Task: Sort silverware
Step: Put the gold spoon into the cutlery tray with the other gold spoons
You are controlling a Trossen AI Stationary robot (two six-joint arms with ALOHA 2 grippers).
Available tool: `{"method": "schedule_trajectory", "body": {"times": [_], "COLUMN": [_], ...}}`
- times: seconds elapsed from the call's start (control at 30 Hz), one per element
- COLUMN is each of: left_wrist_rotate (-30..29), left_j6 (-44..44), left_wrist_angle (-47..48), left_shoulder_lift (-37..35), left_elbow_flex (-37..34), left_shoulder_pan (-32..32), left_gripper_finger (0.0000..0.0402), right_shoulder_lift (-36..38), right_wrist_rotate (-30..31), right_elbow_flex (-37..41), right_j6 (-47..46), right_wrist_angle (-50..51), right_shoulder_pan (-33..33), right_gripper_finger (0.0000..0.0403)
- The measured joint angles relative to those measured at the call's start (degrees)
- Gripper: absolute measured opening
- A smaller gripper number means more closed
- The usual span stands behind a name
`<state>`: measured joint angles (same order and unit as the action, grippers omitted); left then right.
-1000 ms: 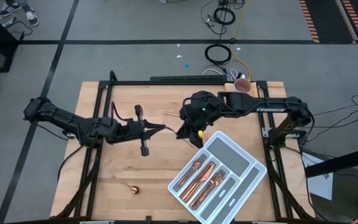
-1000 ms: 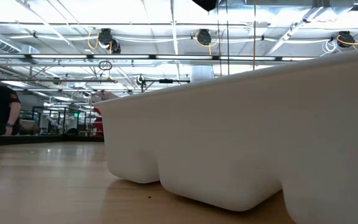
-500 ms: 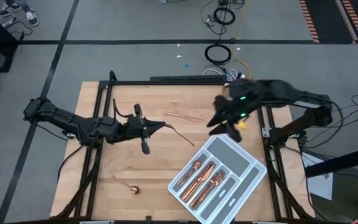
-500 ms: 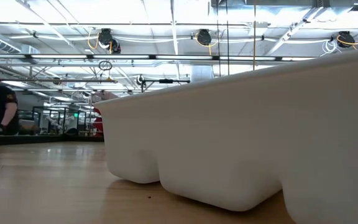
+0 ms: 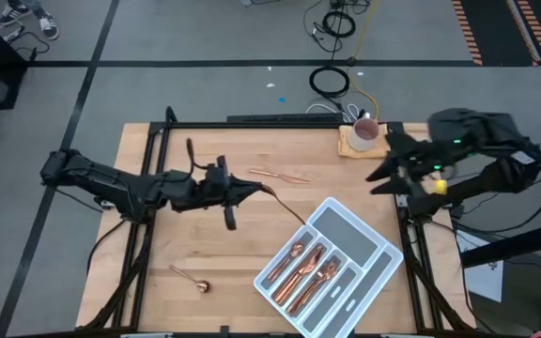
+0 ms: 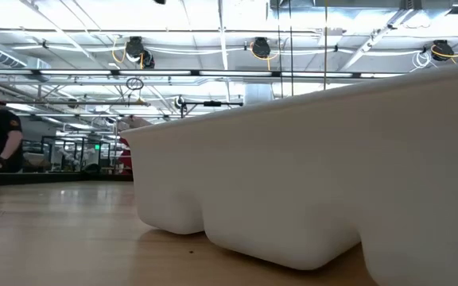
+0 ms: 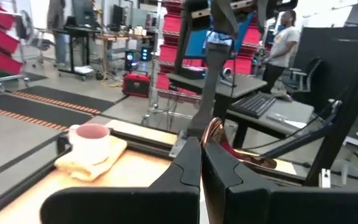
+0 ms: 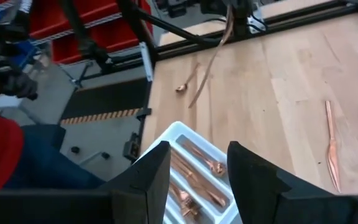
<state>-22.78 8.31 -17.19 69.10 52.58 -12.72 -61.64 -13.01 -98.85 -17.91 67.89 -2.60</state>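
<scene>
My left gripper (image 5: 250, 192) hovers over the table's middle, shut on a long thin copper piece of silverware (image 5: 280, 207). A copper knife (image 5: 275, 174) lies flat on the wood just beyond it, and a copper spoon (image 5: 191, 279) lies near the front left. The grey-white divided tray (image 5: 369, 239) sits at the front right, with several copper pieces (image 5: 306, 266) in its slots. My right gripper (image 5: 380, 176) hangs open and holds nothing, high over the table's right edge. The low view shows the tray's wall (image 6: 308, 175). My left gripper pinches the copper piece between its two fingers close to one end, whose rounded tip (image 7: 213, 132) sticks out just past the fingers. The fingers lie level and point toward the table's right. The rest of the piece slants away, its free end (image 5: 301, 222) clear of the table.
A pink cup (image 5: 363, 131) stands on a yellow pad (image 5: 350, 143) at the far right corner. Black frame rails (image 5: 148, 178) run along the table's sides. Bare wood (image 5: 205, 235) lies between the spoon and the tray. People show in the room behind.
My right gripper has drawn away from the held piece at the table's middle, going up and toward the right edge. My left gripper has kept the piece, shifted a little toward the right and rolled about its own line, so the piece now slants toward the tray.
</scene>
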Motion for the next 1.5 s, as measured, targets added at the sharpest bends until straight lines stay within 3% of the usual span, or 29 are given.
{"method": "schedule_trajectory", "body": {"times": [0.2, 0.37, 0.63, 0.87, 1.17, 1.33, 1.5], "left_wrist_rotate": [5.97, 8.11, 14.11, 17.63, 26.02, 26.12, 31.3], "left_j6": [-0.13, -1.63, 0.43, 5.43, 12.44, 13.55, 10.48], "left_wrist_angle": [2.87, 5.72, 8.42, 16.29, 26.74, 38.91, 49.92], "left_shoulder_lift": [8.23, 13.84, 17.92, 17.95, 17.93, 19.35, 24.64], "left_elbow_flex": [9.24, 16.63, 21.89, 22.42, 23.22, 28.3, 37.19], "left_shoulder_pan": [2.12, 3.28, 5.41, 6.06, 5.75, 5.07, 5.08], "left_gripper_finger": [0.0, 0.0, 0.0, 0.0, 0.0, 0.0, 0.0], "right_shoulder_lift": [6.97, 16.81, 41.43, 56.13, 60.54, 60.54, 60.52], "right_wrist_rotate": [0.23, 5.54, 5.56, 5.19, 5.19, 5.19, 5.2], "right_elbow_flex": [0.0, 3.01, 25.52, 40.87, 45.09, 45.09, 45.09], "right_j6": [0.29, 0.46, -6.61, -16.81, -17.54, -16.41, -15.88], "right_wrist_angle": [1.0, -1.89, -19.24, -23.23, -23.33, -21.84, -20.58], "right_shoulder_pan": [-2.52, -3.59, -2.39, -1.85, -1.85, -1.85, -1.85], "right_gripper_finger": [0.0144, 0.0144, 0.0144, 0.0144, 0.0144, 0.0144, 0.0144]}}
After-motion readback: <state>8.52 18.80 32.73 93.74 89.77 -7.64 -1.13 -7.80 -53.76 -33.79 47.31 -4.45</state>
